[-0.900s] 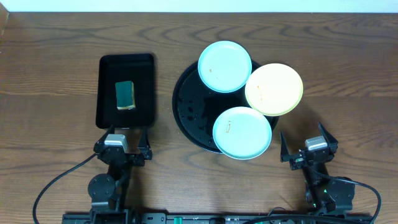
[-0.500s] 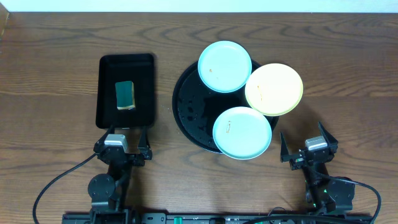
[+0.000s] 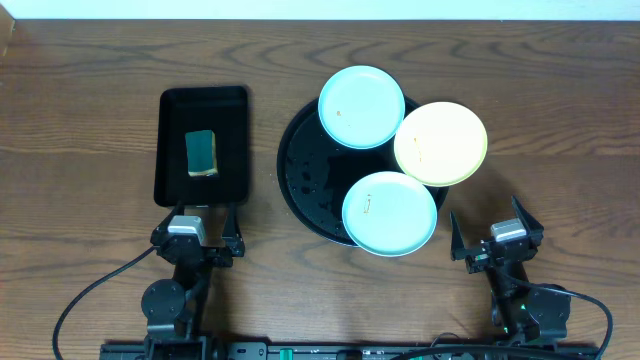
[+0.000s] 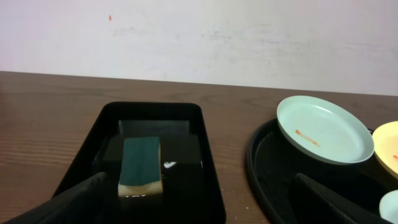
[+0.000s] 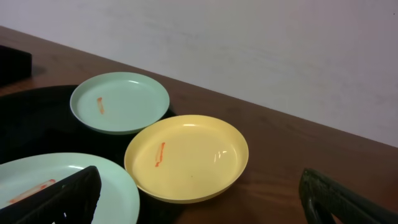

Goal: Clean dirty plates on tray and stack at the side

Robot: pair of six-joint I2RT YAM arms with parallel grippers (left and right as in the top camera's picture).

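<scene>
Fingers [image 4: 68, 202] of the left gripper [image 3: 198, 214] spread to full width, nothing between them. Same on the right gripper [image 3: 487, 222]: wide and empty. Both raised at the near edge of the table [image 3: 80, 100], touching none of the task's things.

Three plates on or over the round black tray [image 3: 300, 170], right of centre. Far mint plate [image 3: 361, 107] overhanging the far rim, yellow plate [image 3: 441, 143] hanging well out over the right rim, near mint plate [image 3: 390, 213] out over the near-right rim. Small orange-brown smear on each. None wiped, judging by the smears, and none stacked at the side yet.

Sponge [image 3: 202, 152] in the rectangular black tray [image 3: 228, 120] on the left, green face up, directly far of the left gripper. Long axis near to far, in line with the reach, so narrow side across the open fingers. Probably no wrist turn needed, only a forward reach and a drop into that tray.

Near mint plate just far-left of the right gripper, closest of the three. Yellow one farther off, ahead and slightly left. Right arm nearer every plate, left arm nearer the sponge. Likely split: left for the sponge, right to take or steady a plate. Task barely begun, by this look.
</scene>
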